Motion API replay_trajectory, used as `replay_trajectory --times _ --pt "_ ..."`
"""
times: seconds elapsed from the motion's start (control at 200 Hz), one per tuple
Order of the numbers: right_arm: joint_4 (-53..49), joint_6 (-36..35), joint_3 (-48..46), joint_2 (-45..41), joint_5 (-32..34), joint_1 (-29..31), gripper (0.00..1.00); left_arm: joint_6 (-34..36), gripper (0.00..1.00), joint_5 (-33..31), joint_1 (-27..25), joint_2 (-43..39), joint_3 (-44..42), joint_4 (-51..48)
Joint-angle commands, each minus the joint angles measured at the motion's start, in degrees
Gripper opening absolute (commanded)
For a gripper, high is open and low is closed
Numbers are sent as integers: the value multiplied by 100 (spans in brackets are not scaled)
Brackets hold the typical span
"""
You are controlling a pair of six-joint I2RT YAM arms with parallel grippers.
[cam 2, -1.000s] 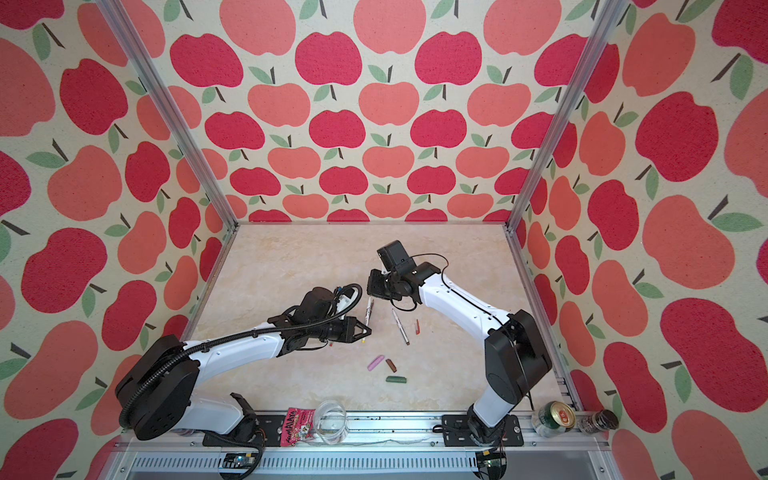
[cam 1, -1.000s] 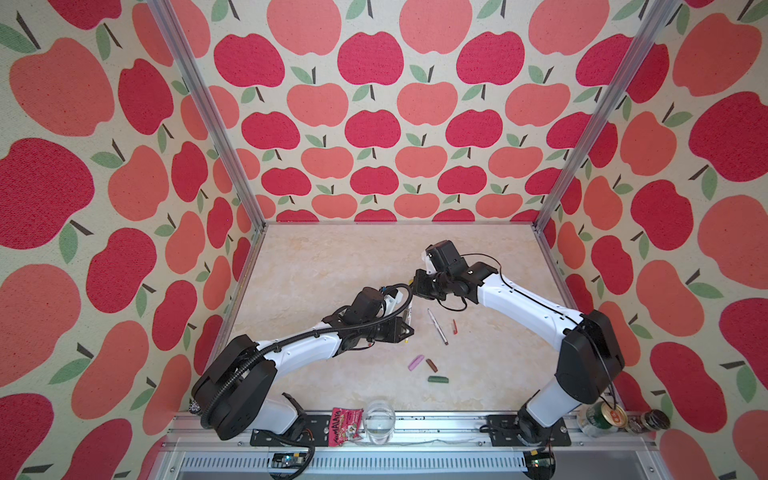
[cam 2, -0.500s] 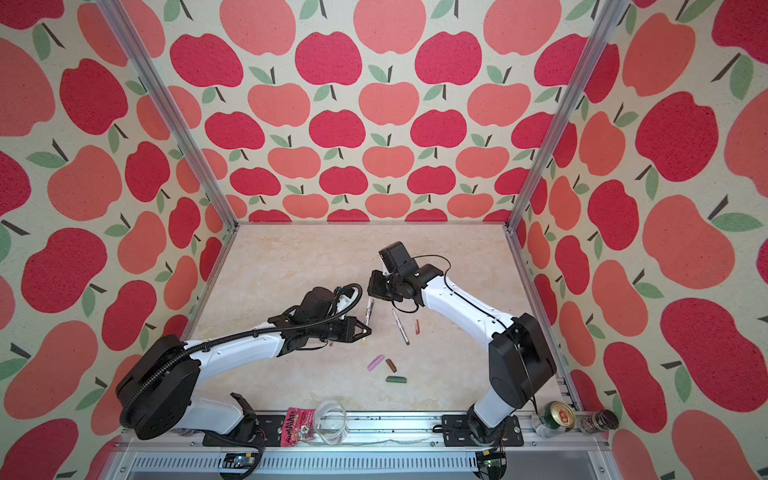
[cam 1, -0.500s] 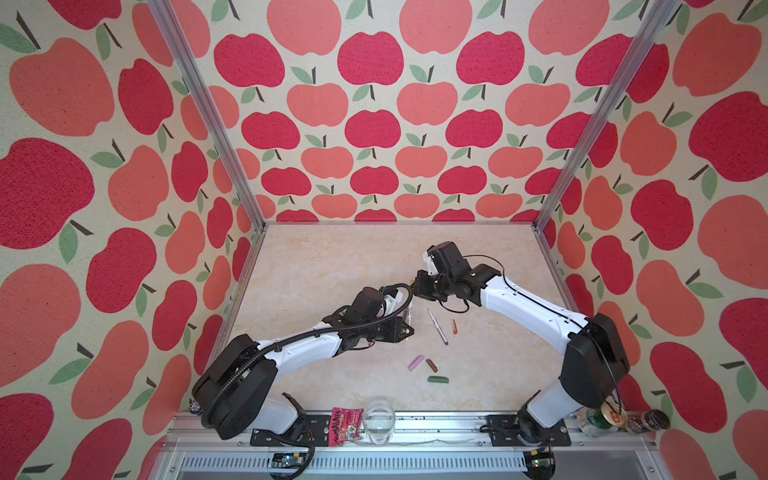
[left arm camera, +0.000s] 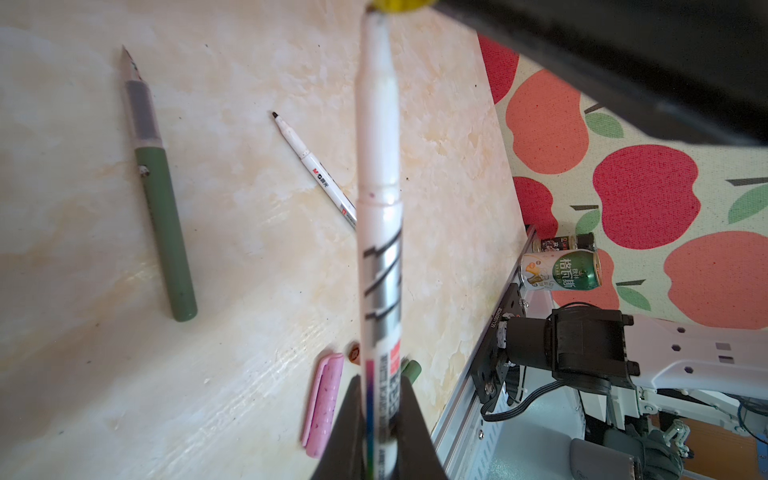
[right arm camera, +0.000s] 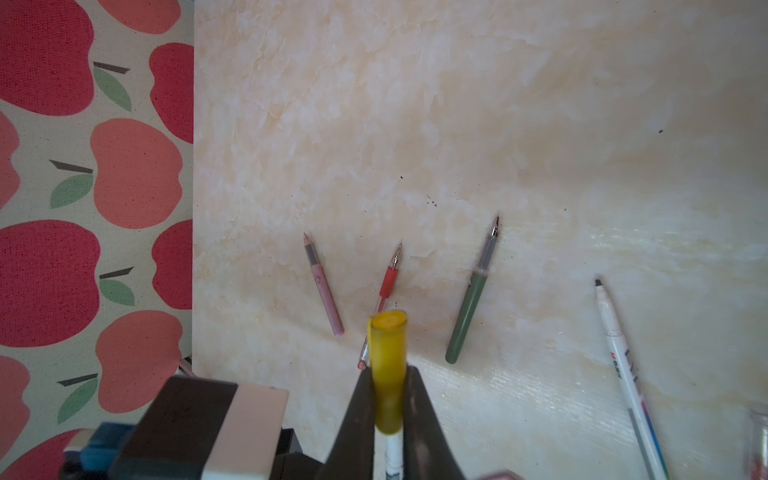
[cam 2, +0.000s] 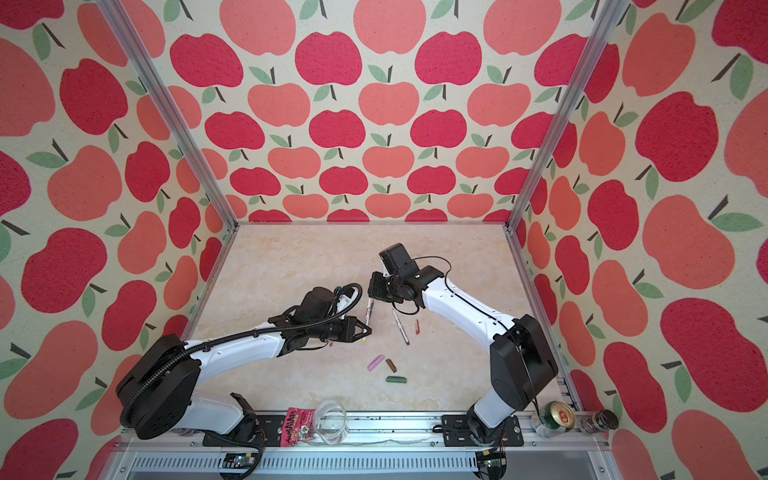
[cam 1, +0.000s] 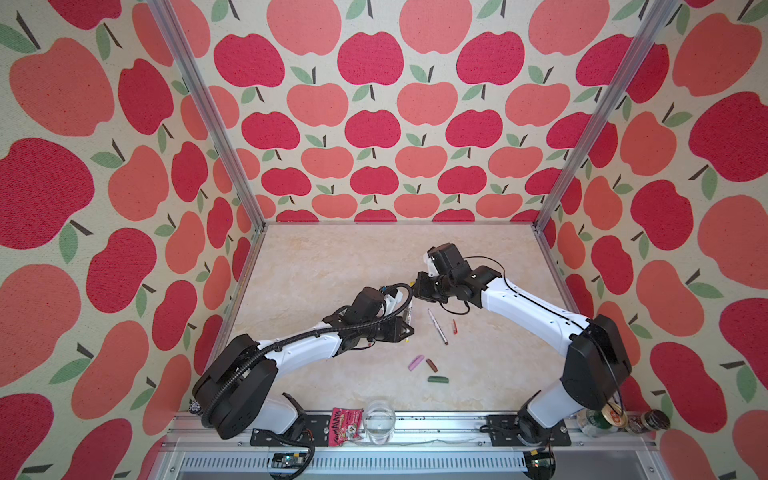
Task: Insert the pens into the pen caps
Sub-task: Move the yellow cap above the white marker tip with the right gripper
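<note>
My left gripper (left arm camera: 380, 386) is shut on a white-barrelled pen (left arm camera: 379, 199) with dark print. The pen's tip sits at the edge of the yellow pen cap (right arm camera: 388, 361), and my right gripper (right arm camera: 388, 374) is shut on that cap. In both top views the two grippers (cam 1: 409, 331) (cam 1: 417, 286) meet above the table's middle, with the pen (cam 2: 368, 312) between them. Lying loose are a second white pen (cam 1: 437, 326), a red cap (cam 1: 454, 326), a pink cap (cam 1: 416, 362), a brown cap (cam 1: 432, 365) and a green cap (cam 1: 438, 379). The right wrist view shows a pink pen (right arm camera: 324, 286), a red pen (right arm camera: 384, 286) and a green pen (right arm camera: 471, 299).
A snack packet (cam 1: 345, 426) and a clear glass (cam 1: 379, 419) stand on the front rail. A can (cam 1: 602, 422) and a dark jar (cam 1: 652, 419) sit at the front right corner. Apple-patterned walls (cam 1: 374, 124) close in three sides.
Both grippers keep their holds and the pen stays at the edge of the yellow cap; the right arm has shifted only slightly.
</note>
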Motion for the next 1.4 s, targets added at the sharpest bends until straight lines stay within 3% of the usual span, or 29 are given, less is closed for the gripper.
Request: replay_trajectory --times 0.0,1.396 --pt "-65 -18 -78 -105 50 59 9 -36 0 -7 -30 -16 142 127" --pt "85 -68 -243 -253 196 176 8 -74 0 -156 -37 -93 58 177"
